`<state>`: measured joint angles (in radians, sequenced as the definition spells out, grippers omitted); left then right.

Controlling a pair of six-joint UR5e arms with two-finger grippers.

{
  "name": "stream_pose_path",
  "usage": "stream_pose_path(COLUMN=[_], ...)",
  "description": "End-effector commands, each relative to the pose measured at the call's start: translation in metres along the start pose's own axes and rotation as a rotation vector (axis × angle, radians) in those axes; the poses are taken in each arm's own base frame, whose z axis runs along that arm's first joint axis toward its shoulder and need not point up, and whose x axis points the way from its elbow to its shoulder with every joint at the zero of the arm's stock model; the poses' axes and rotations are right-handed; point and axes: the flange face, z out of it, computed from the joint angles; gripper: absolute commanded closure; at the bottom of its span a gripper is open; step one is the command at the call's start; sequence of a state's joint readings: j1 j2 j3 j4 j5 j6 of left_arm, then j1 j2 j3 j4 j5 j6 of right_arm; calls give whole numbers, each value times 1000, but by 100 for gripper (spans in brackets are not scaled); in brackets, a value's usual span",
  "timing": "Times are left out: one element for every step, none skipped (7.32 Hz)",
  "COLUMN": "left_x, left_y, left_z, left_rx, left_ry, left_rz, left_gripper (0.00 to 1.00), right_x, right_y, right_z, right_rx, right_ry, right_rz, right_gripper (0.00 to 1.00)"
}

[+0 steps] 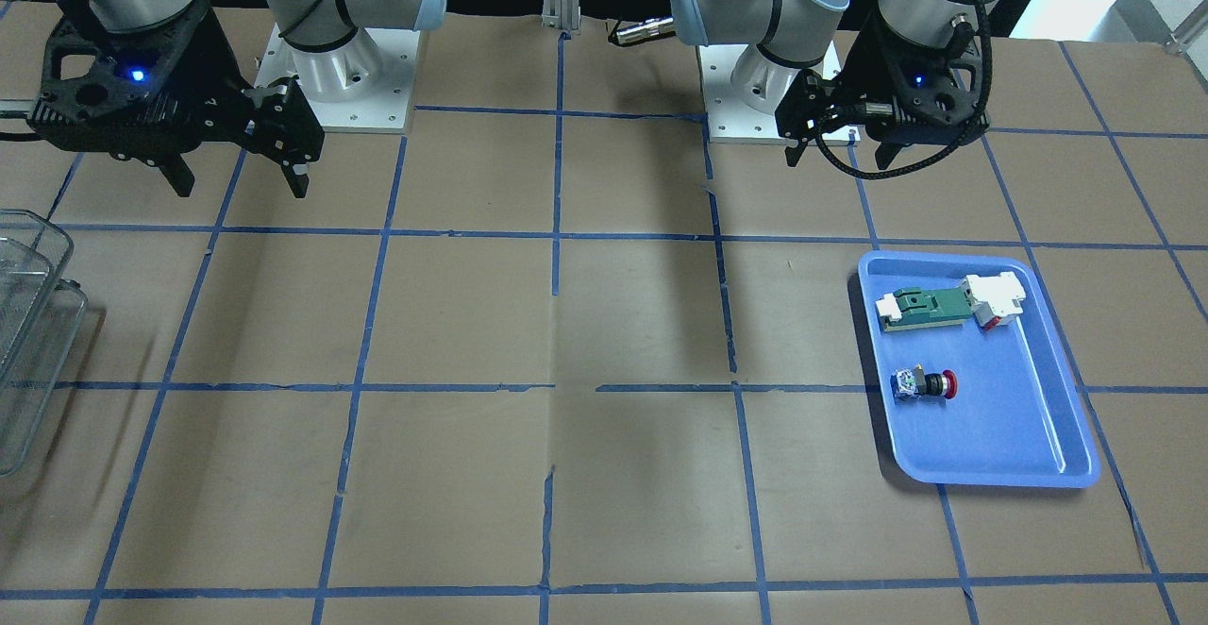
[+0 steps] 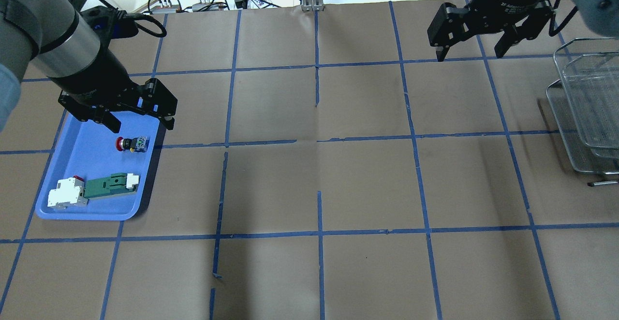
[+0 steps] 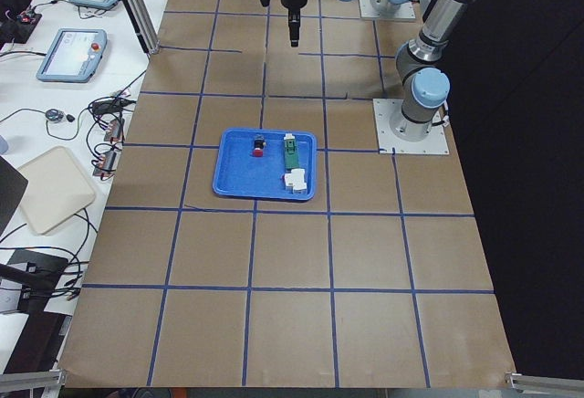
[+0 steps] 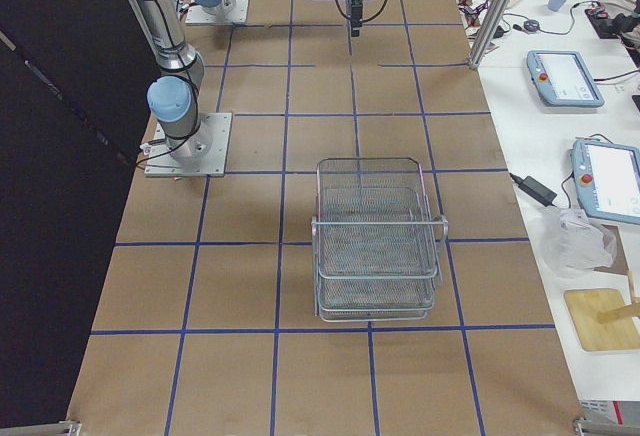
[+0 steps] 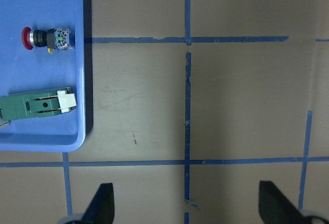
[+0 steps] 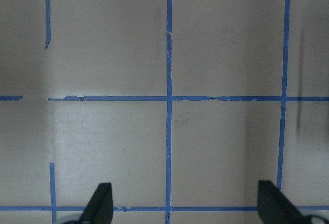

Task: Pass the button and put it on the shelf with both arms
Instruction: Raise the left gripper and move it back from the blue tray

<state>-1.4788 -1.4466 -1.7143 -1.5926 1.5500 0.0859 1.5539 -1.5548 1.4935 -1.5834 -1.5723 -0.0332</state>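
Observation:
The button [image 2: 130,144], with red cap and blue-and-white back, lies on its side in the blue tray [image 2: 87,165]; it also shows in the front view [image 1: 925,384] and the left wrist view [image 5: 46,37]. My left gripper [image 2: 143,127] hangs open and empty over bare table beside the tray, well above the button. My right gripper [image 2: 469,57] is open and empty over bare table, near the wire-mesh shelf [image 2: 587,102]. The shelf also shows in the right exterior view [image 4: 378,241] and at the front view's left edge [image 1: 28,323].
A green-and-white part [image 2: 109,186] and a white block with a red tab [image 2: 65,194] lie in the tray beside the button. The table is brown paper with a blue tape grid. Both arm bases [image 1: 340,77] stand at the robot's side.

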Motion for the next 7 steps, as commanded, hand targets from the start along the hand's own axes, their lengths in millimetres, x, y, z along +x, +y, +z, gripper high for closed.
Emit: stream_pose_path(left_x=[0,0,0,0,0,0,1], left_y=[0,-1,2,3,3,3,2], left_z=[1,3,11,15,15,15,16], left_rx=[-2,-8,-23,-29,-31,-29,-30], left_ry=[1,0,3,5,3,6,17], left_rz=[0,0,-1,-1,-1,-1,-1], left_gripper=[0,0,0,0,0,0,0], right_x=[0,0,0,0,0,0,0], right_y=[0,0,0,0,0,1,0], right_z=[0,1,0,1,1,1,2], right_rx=[0,-2,0,0,-2,-3,-5], right_ry=[0,0,0,0,0,0,0], right_rz=[-1,-1,-1,-1,-1,-1,-1], right_gripper=[0,0,0,0,0,0,0])
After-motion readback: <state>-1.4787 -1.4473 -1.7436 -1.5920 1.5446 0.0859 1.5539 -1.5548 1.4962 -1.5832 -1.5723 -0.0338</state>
